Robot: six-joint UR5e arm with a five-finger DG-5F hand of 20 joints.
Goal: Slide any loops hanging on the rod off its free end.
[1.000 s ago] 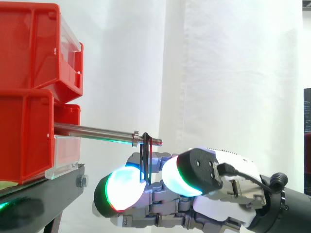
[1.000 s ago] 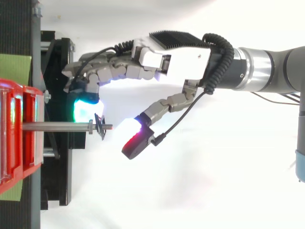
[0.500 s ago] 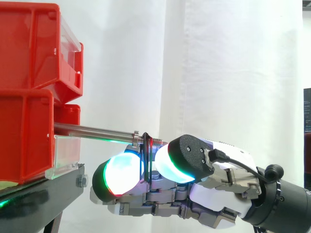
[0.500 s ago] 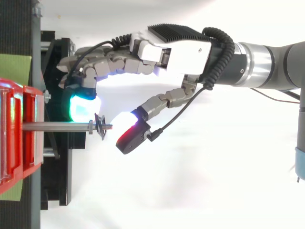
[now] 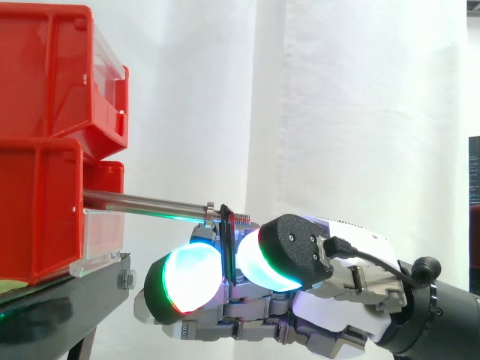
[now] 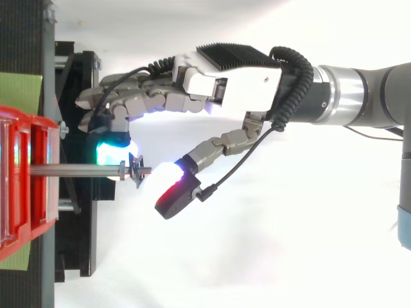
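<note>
A steel rod [image 5: 146, 202] [image 6: 74, 170] juts level out of the lower of two stacked red bins [image 5: 41, 202] that sit on a black stand [image 5: 71, 300]. It points toward the arm. Close to its threaded free end sits a small nut [image 5: 210, 213] [image 6: 121, 171].

Just outboard of that nut, and short of the rod's tip, a thin black loop [image 5: 226, 232] [image 6: 136, 173] hangs on the threads and drops straight down.

In the side view, the hand [image 5: 334, 319] lies low, under and just beyond the free end of the rod. The loop's lower part dips into it. From above, the hand [image 6: 247, 80] reaches in from the right and wraps toward the rod tip. Part of it lies on the far side of the rod beside the loop, and part lies past the tip. I cannot tell whether the hand has hold of the loop or only flanks it, because the glow washes out the contact.

A white curtain [image 5: 352, 112] hangs behind everything.
</note>
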